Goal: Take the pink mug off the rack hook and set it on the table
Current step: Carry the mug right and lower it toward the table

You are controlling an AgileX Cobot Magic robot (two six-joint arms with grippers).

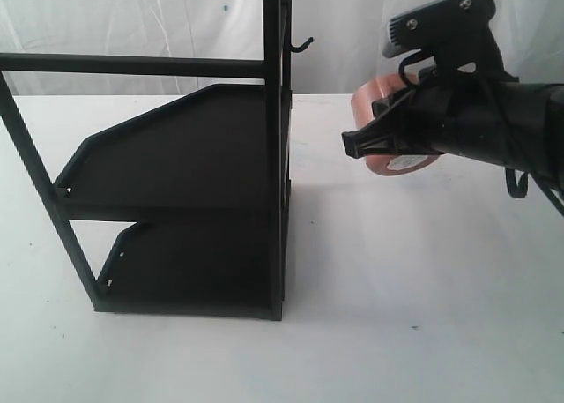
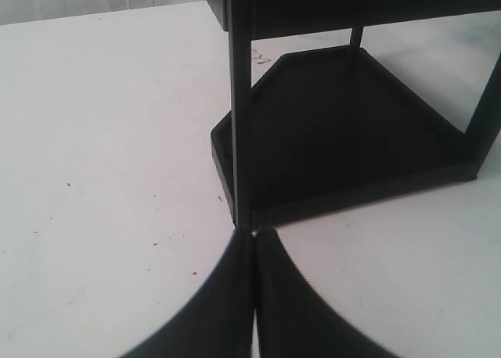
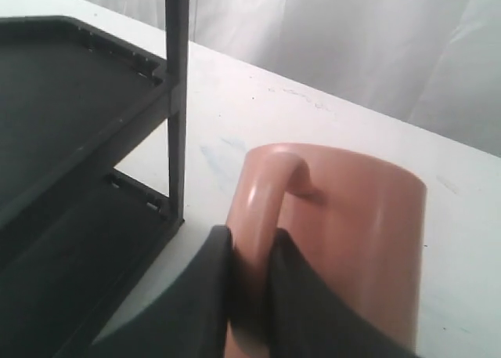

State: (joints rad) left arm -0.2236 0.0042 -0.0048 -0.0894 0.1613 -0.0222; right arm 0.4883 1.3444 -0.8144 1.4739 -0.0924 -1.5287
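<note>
Ceramic being brittle, the pink mug (image 3: 360, 233), clamped by its handle in the right gripper (image 3: 249, 287) clear of the rack hook (image 1: 302, 43), should be lowered slowly, base-down, onto the table (image 1: 397, 271) before release; the left gripper (image 2: 253, 295) is closed on nothing

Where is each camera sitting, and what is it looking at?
Exterior: off the arms, facing the tall black metal rack and white table; right gripper holds the salmon-pink ceramic mug.
Left wrist: faces the rack's bottom shelf; shut left gripper shows.
Right wrist: faces the mug; fingers clamp its handle.
All share the rack.
</note>
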